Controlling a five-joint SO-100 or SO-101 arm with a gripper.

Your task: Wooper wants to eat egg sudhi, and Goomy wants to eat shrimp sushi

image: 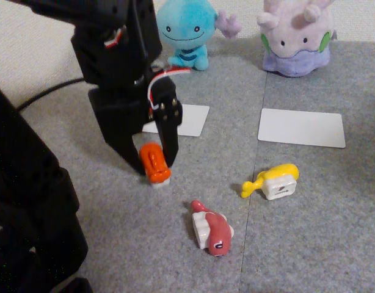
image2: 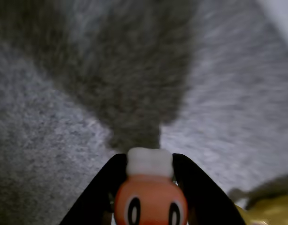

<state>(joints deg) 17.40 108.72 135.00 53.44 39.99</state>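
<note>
Orange-topped shrimp sushi sits clamped in the black gripper jaws, in front of Wooper.

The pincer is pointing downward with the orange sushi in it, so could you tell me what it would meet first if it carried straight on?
Probably the grey carpet: the pincer holds the shrimp sushi just above it, with nothing between.

Round light-blue Wooper plush: upright, rear left in the fixed view. Pale purple Goomy plush: upright, rear right. Orange-topped shrimp sushi: seemingly tilted, between black claw fingers. Yellow-topped egg sushi: lying on grey carpet.
</note>
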